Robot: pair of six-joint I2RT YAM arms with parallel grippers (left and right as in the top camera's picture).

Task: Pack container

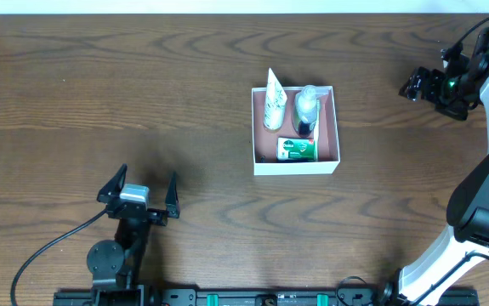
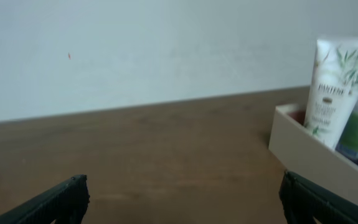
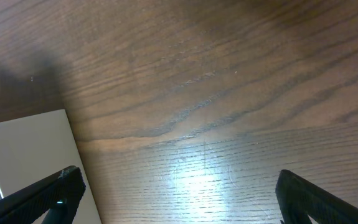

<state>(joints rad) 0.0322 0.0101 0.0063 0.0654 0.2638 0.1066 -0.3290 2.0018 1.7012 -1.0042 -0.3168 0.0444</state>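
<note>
Sitting right of centre on the table point(image 1: 99, 93), the container point(image 1: 295, 167) is seen holding a tube point(image 1: 273, 104), a bottle point(image 1: 306, 109) and a green packet point(image 1: 297, 150). It lies ahead and to the right of the left gripper point(image 1: 147, 178), and to the left of the right gripper point(image 1: 420, 83), which is judged the nearer. Both grippers are spread wide, with nothing held. Being square, the container offers no long axis to be matched.

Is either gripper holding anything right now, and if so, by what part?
Nothing is held. The left gripper and the right gripper are both open and empty, each apart from the container.
</note>
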